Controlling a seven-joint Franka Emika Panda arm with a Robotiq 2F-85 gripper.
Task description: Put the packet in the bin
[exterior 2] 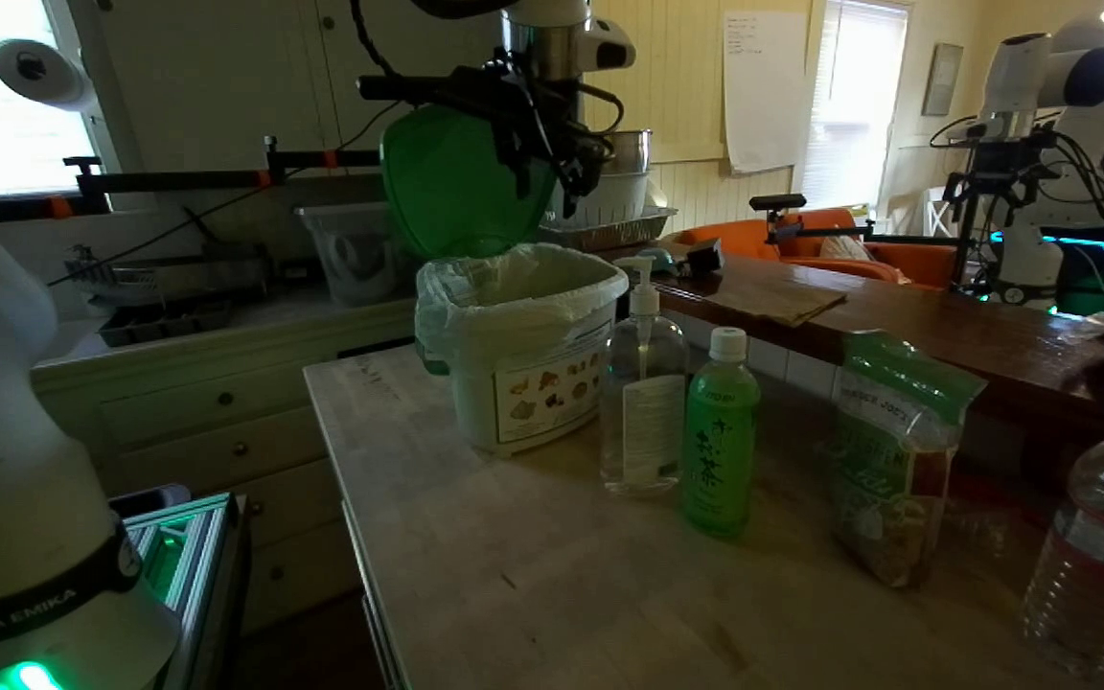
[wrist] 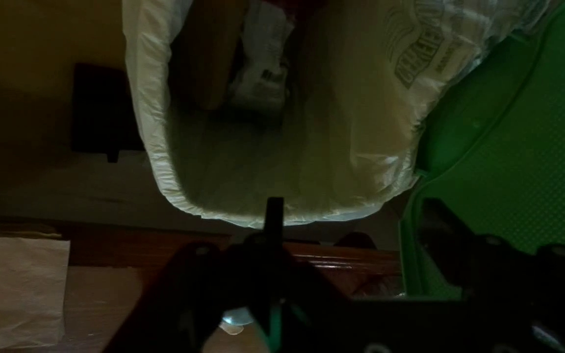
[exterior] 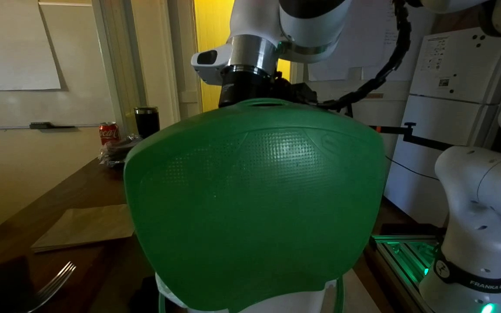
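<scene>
At the far left of an exterior view, a white Franka Emika arm base (exterior 2: 25, 479) is glowing green at its foot, and past it a cream bank of drawers (exterior 2: 236, 422) is running under a kitchen counter (exterior 2: 279, 316). Next, a green lid (exterior 2: 451, 187) is tilting up, open, behind a white bin (exterior 2: 477, 388), which is standing upright on the tabletop (exterior 2: 475, 575) with a plastic liner (exterior 2: 447, 302) hanging over its rim. In the wrist view, a whitish wrapped packet (wrist: 263, 63) is lying inside the bin beside a brown item (wrist: 211, 49). Above the bin, the tool (exterior 2: 545, 196) is hanging with its 2 fingers (wrist: 274, 218) standing wide apart, gripping nothing. To the right, a clear pump bottle (exterior 2: 645, 412) is standing just beside the bin, and a green tea bottle (exterior 2: 720, 441) with a white cap is standing next to it. Behind these bottles, brown paper (exterior 2: 782, 299) is lying on a raised wooden counter (exterior 2: 974, 331). Farther right, a Trader Joe's bag (exterior 2: 897, 470) with a green top is standing on the tabletop, well apart from the bin; I cannot tell whether this bag or the whitish wrapped packet is the thing the task is naming. Behind the bag, another white robot arm (exterior 2: 1022, 77) is showing beyond the counter, and at the right edge a clear plastic water bottle (exterior 2: 1098, 565) is standing.
</scene>
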